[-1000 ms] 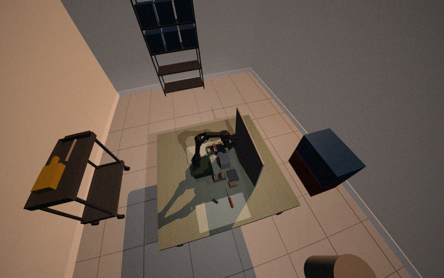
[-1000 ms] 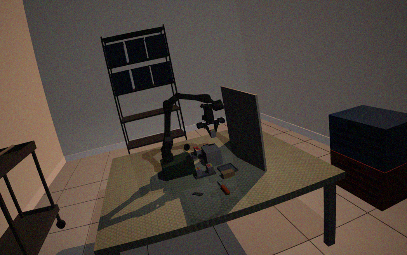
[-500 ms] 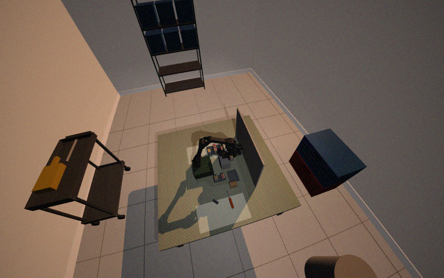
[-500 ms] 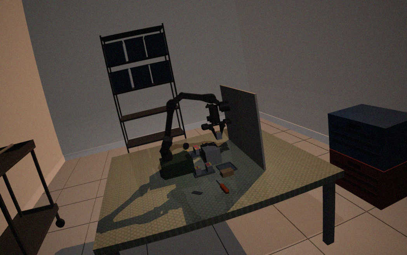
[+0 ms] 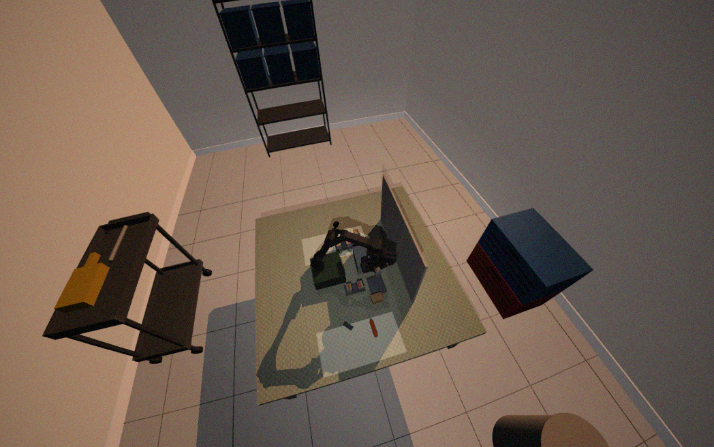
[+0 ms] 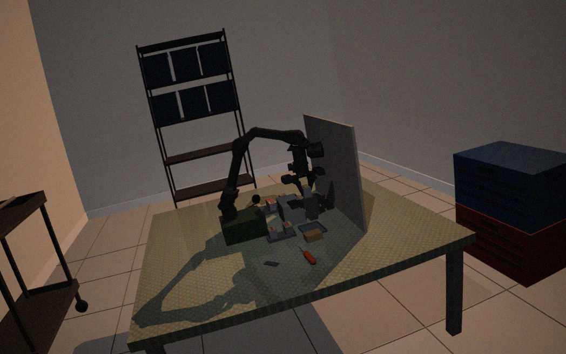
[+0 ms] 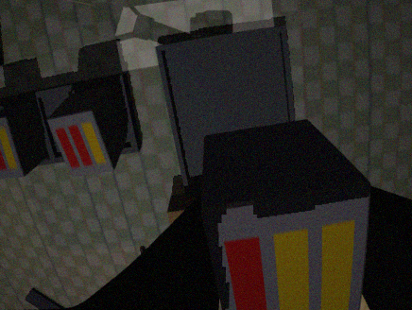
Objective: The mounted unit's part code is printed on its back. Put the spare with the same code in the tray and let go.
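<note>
My gripper (image 6: 307,188) is shut on a small grey spare (image 7: 293,269) (image 6: 307,191) whose label has one red and two yellow stripes. It holds the spare in the air next to the upright panel (image 6: 338,167), beside the grey mounted unit (image 6: 291,208). The dark grey tray (image 7: 226,87) (image 6: 312,227) (image 5: 376,283) lies empty on the table below it. Other spares stand in a holder, one with a red, red, yellow label (image 7: 78,146); in the exterior view the holder (image 6: 278,232) is left of the tray. The unit's back is hidden.
A tan block (image 6: 312,236) lies in front of the tray. An orange screwdriver (image 6: 308,256) (image 5: 373,328) and a small dark chip (image 6: 271,263) lie nearer the front edge. The arm's green base box (image 6: 244,225) is at the left.
</note>
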`<state>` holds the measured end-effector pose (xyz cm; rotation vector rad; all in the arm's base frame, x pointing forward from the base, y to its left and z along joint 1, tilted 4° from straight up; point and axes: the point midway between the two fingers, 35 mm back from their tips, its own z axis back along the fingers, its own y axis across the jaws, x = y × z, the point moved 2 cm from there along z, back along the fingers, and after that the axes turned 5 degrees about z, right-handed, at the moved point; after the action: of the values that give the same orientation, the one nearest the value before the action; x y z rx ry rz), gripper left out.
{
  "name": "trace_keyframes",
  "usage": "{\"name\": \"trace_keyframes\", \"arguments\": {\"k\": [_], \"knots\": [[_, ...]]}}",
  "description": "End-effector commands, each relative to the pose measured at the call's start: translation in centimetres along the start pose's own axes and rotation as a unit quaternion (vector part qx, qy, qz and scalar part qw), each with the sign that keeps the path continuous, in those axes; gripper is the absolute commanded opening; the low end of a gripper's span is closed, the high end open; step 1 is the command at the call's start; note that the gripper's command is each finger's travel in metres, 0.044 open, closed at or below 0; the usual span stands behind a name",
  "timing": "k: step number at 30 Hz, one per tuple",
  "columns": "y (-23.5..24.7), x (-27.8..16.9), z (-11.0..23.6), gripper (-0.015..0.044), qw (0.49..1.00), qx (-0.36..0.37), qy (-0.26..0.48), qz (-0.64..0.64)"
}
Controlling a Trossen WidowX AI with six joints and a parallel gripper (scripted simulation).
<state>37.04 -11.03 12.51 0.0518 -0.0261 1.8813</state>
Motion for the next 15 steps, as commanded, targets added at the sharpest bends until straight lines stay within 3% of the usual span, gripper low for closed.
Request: {"name": "trace_keyframes", "arguments": {"k": [1,15], "knots": [[0.5,-1.5,0.2,0.0000,1.000,0.000,0.004,0.007],[0.3,-1.6,-0.9,0.0000,1.000,-0.001,0.004,0.007]]}}
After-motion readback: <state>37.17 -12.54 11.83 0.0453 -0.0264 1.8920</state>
